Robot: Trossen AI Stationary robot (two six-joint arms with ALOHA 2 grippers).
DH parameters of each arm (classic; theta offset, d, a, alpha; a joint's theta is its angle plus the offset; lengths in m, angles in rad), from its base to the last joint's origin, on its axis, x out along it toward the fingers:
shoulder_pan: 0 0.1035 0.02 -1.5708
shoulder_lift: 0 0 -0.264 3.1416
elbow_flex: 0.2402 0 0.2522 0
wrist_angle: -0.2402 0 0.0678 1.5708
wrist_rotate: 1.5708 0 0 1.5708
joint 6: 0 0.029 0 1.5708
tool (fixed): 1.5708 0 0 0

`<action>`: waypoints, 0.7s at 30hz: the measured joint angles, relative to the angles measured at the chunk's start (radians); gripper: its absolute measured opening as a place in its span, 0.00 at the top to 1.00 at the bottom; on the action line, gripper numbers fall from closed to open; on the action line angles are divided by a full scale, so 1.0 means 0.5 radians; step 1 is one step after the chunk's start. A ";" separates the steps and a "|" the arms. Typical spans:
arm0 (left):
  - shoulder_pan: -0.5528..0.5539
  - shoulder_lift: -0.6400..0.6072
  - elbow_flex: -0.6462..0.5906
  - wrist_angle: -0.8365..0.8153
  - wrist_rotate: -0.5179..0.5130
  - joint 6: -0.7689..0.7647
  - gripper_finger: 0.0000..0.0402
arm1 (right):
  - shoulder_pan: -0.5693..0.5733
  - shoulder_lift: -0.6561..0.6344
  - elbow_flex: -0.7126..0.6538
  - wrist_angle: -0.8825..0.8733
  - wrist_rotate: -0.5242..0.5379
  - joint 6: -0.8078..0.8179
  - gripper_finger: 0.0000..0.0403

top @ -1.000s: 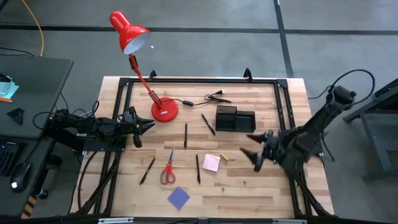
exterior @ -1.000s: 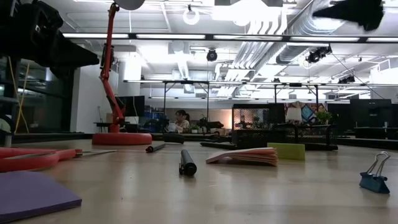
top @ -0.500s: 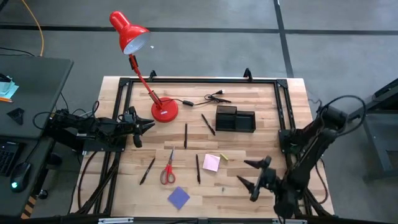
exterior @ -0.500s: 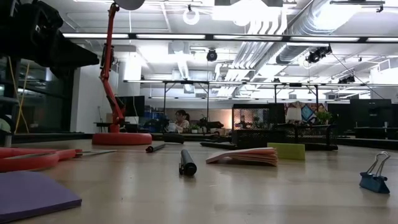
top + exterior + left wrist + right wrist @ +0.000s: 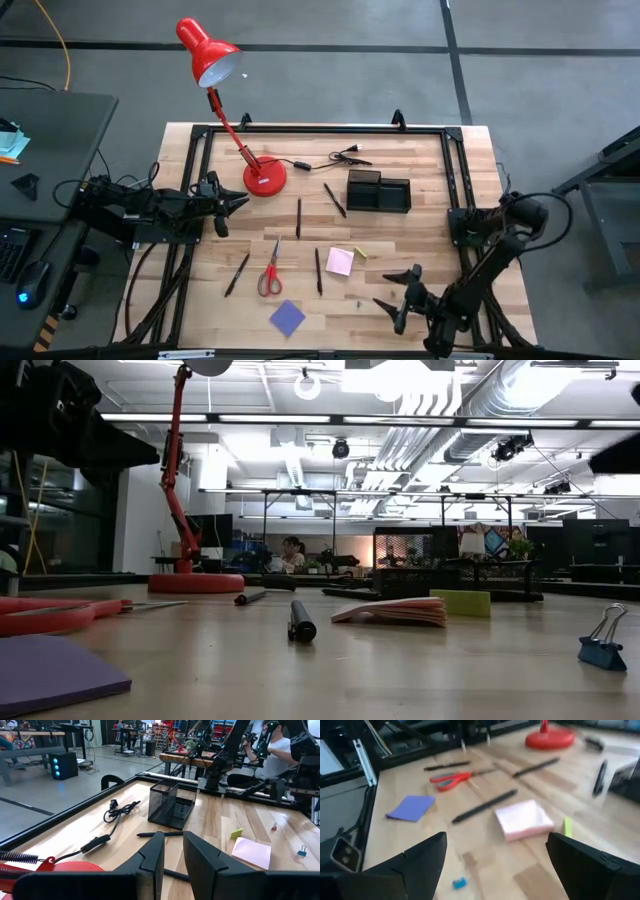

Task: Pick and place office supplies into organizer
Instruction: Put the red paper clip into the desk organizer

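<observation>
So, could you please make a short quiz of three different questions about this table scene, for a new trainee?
1. True or false: the pink note pad already lies inside the organizer.
2. Multiple choice: the right pincer is A) open and empty, B) shut on a pen, C) shut on the scissors.
3. Fill in: the red-handled scissors lie on the table between two dark ____.

Key: 1. False; the pad lies on the bare wood, apart from the organizer. 2. A. 3. Pens. The left pincer waits near the lamp base.
</observation>
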 joint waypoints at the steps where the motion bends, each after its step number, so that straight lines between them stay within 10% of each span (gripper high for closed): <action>1: 0.000 0.001 -0.001 0.000 0.000 -0.001 0.84 | 0.000 0.001 0.000 -0.031 -0.011 0.054 0.18; 21: 0.000 0.001 0.000 0.000 0.000 0.000 0.85 | -0.282 0.010 -0.002 -0.100 -0.535 0.317 0.18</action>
